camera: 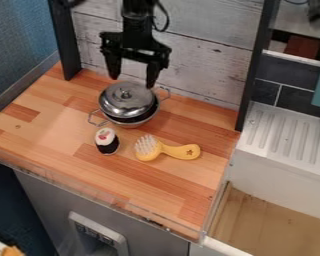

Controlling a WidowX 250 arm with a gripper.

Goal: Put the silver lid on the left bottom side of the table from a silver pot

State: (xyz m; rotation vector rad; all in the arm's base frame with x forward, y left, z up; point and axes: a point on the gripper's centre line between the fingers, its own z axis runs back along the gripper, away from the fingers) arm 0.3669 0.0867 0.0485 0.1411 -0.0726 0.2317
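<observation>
Spread open, the pincer (132, 81) hangs pointing down over the back of the silver pot (134, 123), its two black fingers well apart with nothing gripped between them. One finger comes down behind the pot's left part, as seen here, and the other near its right part (whether that one touches the lid, I cannot tell).

The silver lid (114, 106) is on top of the pot, its round knob (124, 93) facing up. A dark band shows between lid and pot along the near and right side (so the lid looks a little off centre). The pot's wire handles stick out from it, one toward the near left, the other toward the far right.

In front of the pot and slightly left stands a toy sushi roll (107, 141), dark below and white on top, with a bit of red. In front of the pot and to the right lies a yellow brush (183, 152), its white bristles at the end nearer the sushi roll (a small star marks the handle). The wooden bench (62, 132) carries them all. Behind the pot rises a pale plank wall (203, 67), and well to its right is a white ridged drainboard (283, 135).
</observation>
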